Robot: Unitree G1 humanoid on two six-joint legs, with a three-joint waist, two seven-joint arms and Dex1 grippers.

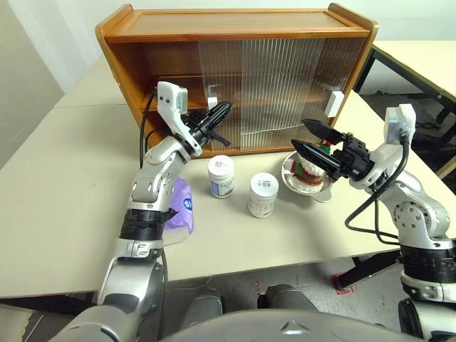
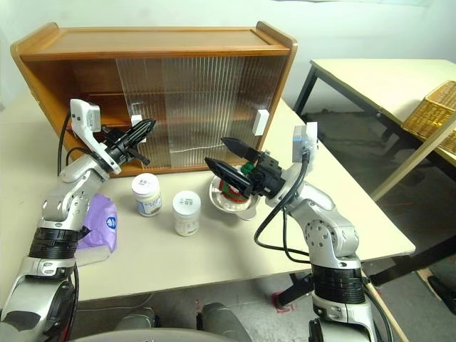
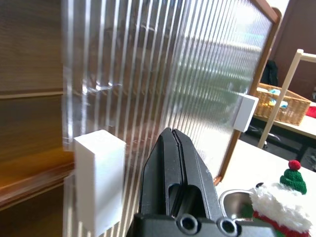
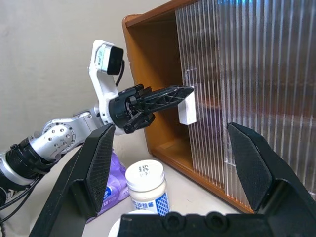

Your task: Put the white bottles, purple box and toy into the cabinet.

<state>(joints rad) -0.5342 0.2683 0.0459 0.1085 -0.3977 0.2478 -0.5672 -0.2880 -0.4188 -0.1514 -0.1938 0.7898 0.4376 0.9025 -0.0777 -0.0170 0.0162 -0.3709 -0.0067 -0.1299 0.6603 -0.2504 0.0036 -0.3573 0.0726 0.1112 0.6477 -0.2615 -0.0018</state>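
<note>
While the left gripper (image 1: 219, 112) has its fingers pressed together with nothing between them, its tip sits right at the white handle (image 4: 188, 109) of the left sliding door (image 1: 228, 89); touching or just short, cannot tell. That door's free edge stands just behind the tip, and the cabinet (image 1: 142, 32) is open to the gripper's left, with bare shelf and lower bay showing. Below the left gripper on the table (image 1: 64, 206) stand the white bottles, one (image 1: 221, 176) nearer the cabinet and one (image 1: 263, 194) nearer the robot, slightly apart. The purple box (image 2: 100, 222) lies under the left forearm, near the table's front edge. Right gripper (image 1: 312, 141) hovers with fingers spread wide, gripping nothing, well apart from the right door handle (image 1: 333, 103). Directly under and behind its fingertips the toy (image 3: 277, 210) sits in a steel bowl (image 1: 296, 184). Free tabletop lies between the bottles and the cabinet's base edge.
</note>
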